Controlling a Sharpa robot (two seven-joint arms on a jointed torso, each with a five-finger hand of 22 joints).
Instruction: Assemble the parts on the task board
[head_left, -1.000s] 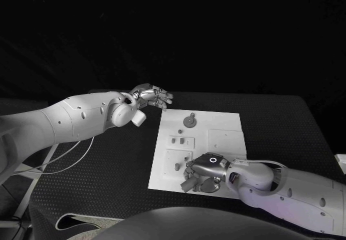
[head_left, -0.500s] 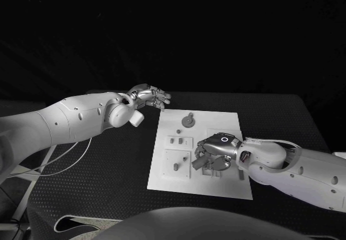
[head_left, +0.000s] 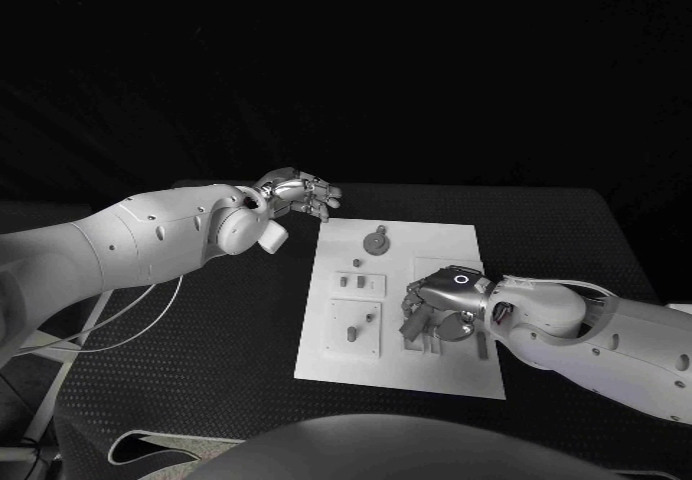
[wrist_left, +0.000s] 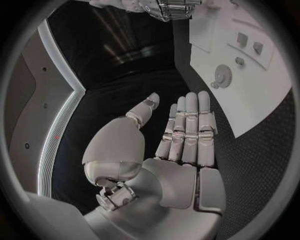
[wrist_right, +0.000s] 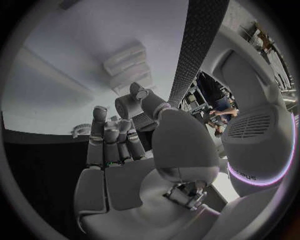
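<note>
The white task board (head_left: 433, 240) lies mid-table, also seen in the left wrist view as the board (wrist_left: 265, 85). A round part (head_left: 376, 243) lies near its far edge, the same round part (wrist_left: 220, 77) as in the left wrist view. Small parts (head_left: 358, 285) sit in the board's left column. My right hand (head_left: 433, 315) hovers over the board's middle; in its wrist view this hand (wrist_right: 119, 160) has its fingers stretched toward the board (wrist_right: 69, 65), thumb apart, a grey cylinder held between thumb and fingers. My left hand (head_left: 299, 192) hangs open off the board's far left corner, and in its wrist view the hand (wrist_left: 181, 145) has straight fingers.
Black table (head_left: 202, 330) surrounds the board, with free room to the left and the right. A thin cable (head_left: 137, 310) trails under my left arm. Raised blocks (wrist_right: 128, 65) on the board stand ahead of my right fingers.
My right hand has moved from the board's near edge up to its middle, then edged slightly right. My left hand has stayed where it was.
</note>
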